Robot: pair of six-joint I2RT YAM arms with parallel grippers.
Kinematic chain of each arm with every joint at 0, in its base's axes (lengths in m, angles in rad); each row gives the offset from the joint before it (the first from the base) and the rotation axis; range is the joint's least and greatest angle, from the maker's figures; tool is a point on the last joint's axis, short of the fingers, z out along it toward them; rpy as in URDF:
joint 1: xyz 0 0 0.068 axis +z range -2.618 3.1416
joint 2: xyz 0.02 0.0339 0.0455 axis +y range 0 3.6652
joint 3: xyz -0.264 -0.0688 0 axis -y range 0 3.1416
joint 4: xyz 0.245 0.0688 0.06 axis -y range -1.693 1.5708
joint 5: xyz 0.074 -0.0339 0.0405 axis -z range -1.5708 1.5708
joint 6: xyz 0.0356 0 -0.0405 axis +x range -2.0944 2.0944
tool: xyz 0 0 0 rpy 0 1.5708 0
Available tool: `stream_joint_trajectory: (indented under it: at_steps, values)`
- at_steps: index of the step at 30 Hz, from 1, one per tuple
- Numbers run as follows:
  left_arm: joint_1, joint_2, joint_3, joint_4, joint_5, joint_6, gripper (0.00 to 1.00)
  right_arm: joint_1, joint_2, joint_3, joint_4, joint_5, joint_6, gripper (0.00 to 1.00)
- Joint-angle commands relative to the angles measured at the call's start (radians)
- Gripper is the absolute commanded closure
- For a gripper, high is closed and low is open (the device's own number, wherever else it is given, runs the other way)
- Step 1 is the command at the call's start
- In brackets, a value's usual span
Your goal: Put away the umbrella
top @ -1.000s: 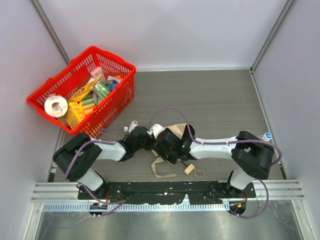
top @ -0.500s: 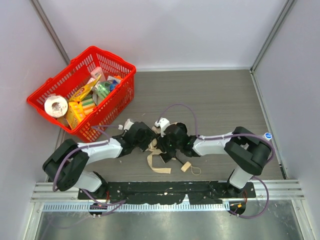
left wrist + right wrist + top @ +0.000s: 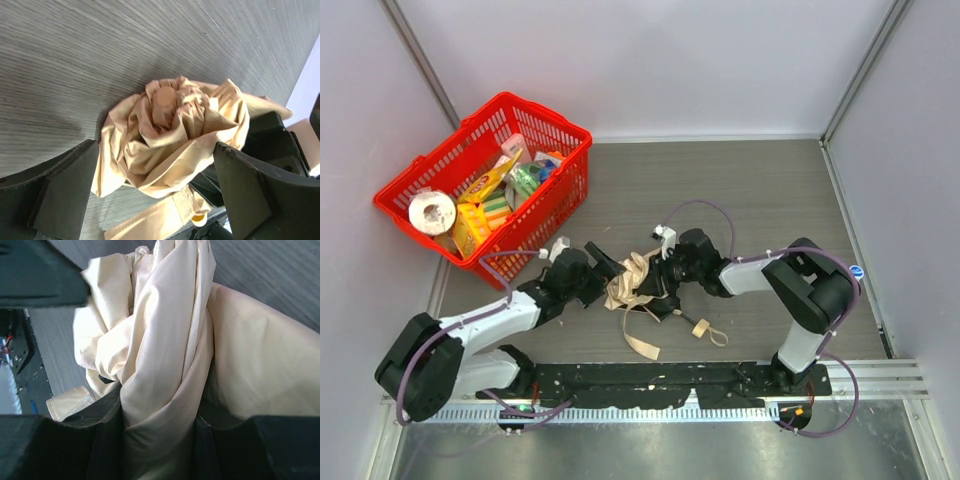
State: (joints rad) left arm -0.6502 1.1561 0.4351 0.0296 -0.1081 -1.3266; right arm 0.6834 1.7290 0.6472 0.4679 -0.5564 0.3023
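Observation:
The umbrella [image 3: 632,279] lies as a crumpled beige bundle on the table between my two grippers. Its small tan handle [image 3: 700,328] with a cord loop rests just to the near right, and a loose strap [image 3: 640,343] trails toward the arm bases. My right gripper [image 3: 663,280] is shut on a twisted fold of the fabric [image 3: 165,365], which fills the gap between its fingers [image 3: 102,432]. My left gripper [image 3: 607,269] stands open at the bundle's left end. In the left wrist view the bunched umbrella tip [image 3: 167,135] sits ahead of the wide-apart fingers [image 3: 65,192].
A red basket [image 3: 548,118] holding groceries and a paper roll stands at the back left, its near corner close to my left arm. A small white and blue cap [image 3: 854,271] sits at the right edge beside the right arm. Walls close in both sides.
My left gripper has opened and drawn back to the left. My right gripper has closed on the fabric and hardly shifted. The umbrella bundle now shows between them.

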Motion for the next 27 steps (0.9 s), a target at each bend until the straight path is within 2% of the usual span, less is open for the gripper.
stream_joint_trajectory:
  at_steps: [1, 6, 8, 10, 14, 16, 20, 23, 24, 25, 26, 27]
  values:
    - [0.037, 0.089, 0.031, 0.048, 0.047, -0.042, 0.0, -0.019, 0.044, -0.026, -0.081, -0.105, -0.006, 0.99]
    - [0.017, 0.348, 0.079, 0.289, 0.234, -0.127, 0.0, -0.028, 0.07, 0.046, -0.143, -0.151, -0.037, 0.99]
    - [-0.021, 0.392, 0.044, 0.405, 0.211, -0.189, 0.0, -0.028, 0.083, 0.074, -0.169, -0.161, -0.051, 0.99]
    - [-0.071, 0.405, -0.008, 0.521, 0.13, -0.265, 0.0, -0.028, 0.098, 0.097, -0.189, -0.174, -0.06, 0.99]
    - [-0.14, 0.433, -0.009, 0.544, 0.074, -0.322, 0.0, -0.028, 0.109, 0.124, -0.19, -0.197, -0.068, 0.99]
    - [-0.147, 0.465, -0.001, 0.549, 0.061, -0.347, 0.12, -0.015, 0.109, 0.15, -0.242, -0.175, -0.11, 0.99]
    - [-0.147, 0.539, -0.007, 0.62, 0.041, -0.408, 0.55, 0.025, 0.09, 0.174, -0.301, -0.109, -0.17, 0.99]
    - [-0.147, 0.583, -0.036, 0.714, 0.004, -0.444, 0.77, 0.063, 0.063, 0.173, -0.324, -0.027, -0.209, 0.99]
    - [-0.147, 0.593, -0.045, 0.734, -0.002, -0.447, 0.88, 0.076, 0.052, 0.177, -0.354, 0.033, -0.227, 0.99]
    - [-0.147, 0.593, -0.052, 0.743, -0.002, -0.445, 0.93, 0.093, 0.044, 0.189, -0.392, 0.062, -0.233, 0.99]
    - [-0.147, 0.591, -0.058, 0.741, -0.007, -0.439, 1.0, 0.099, 0.035, 0.201, -0.414, 0.116, -0.229, 0.89]
    - [-0.147, 0.585, -0.065, 0.728, -0.007, -0.444, 1.0, 0.1, 0.024, 0.219, -0.455, 0.14, -0.218, 0.82]
